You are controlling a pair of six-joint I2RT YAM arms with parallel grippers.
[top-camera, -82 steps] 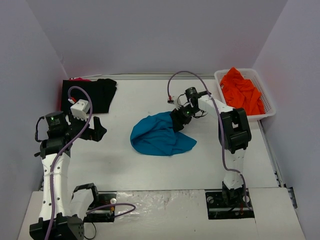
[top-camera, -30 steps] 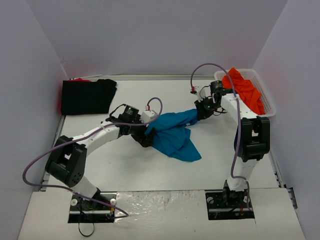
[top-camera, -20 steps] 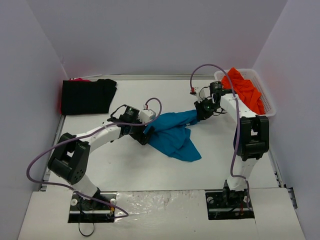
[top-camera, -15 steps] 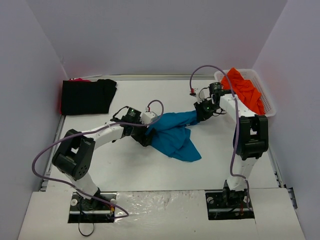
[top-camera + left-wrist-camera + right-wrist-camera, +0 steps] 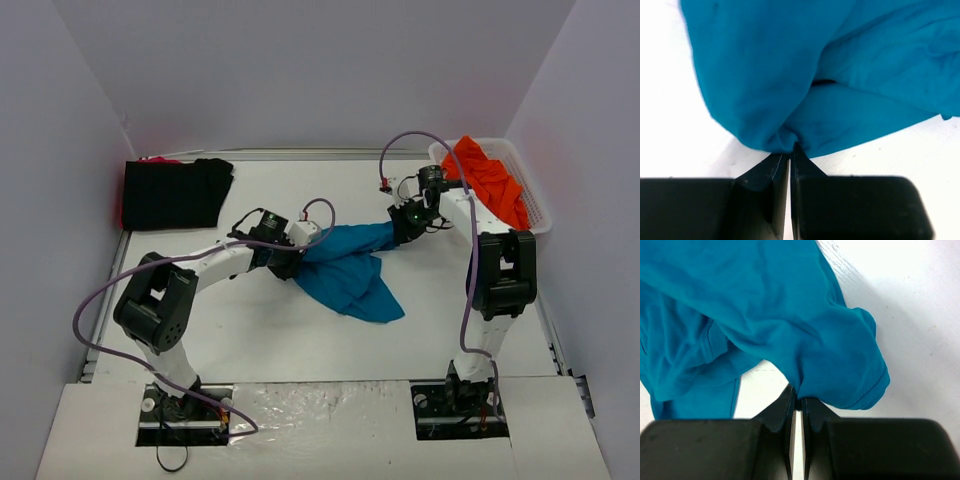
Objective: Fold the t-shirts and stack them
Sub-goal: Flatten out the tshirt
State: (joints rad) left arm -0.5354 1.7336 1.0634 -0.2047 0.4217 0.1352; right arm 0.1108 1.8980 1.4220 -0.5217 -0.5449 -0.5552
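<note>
A crumpled teal-blue t-shirt point(image 5: 350, 265) lies mid-table, stretched between both arms. My left gripper point(image 5: 292, 262) is shut on the shirt's left edge; in the left wrist view its jaws point(image 5: 789, 150) pinch a fold of teal-blue cloth point(image 5: 805, 80). My right gripper point(image 5: 400, 228) is shut on the shirt's right end; the right wrist view shows its tips point(image 5: 799, 401) clamped on a bunched sleeve point(image 5: 840, 360). A black t-shirt point(image 5: 175, 192) lies flat at the back left. Orange t-shirts point(image 5: 485, 185) fill the basket at the back right.
A white slotted basket point(image 5: 538, 215) stands against the right wall. Purple cables point(image 5: 405, 140) loop off both arms. Walls enclose the table on three sides. The arm bases point(image 5: 460, 400) sit at the near edge.
My left gripper closed on the teal-blue shirt's left edge; it stood open around the cloth a moment ago. The right gripper closed on the shirt and moved to the right.
</note>
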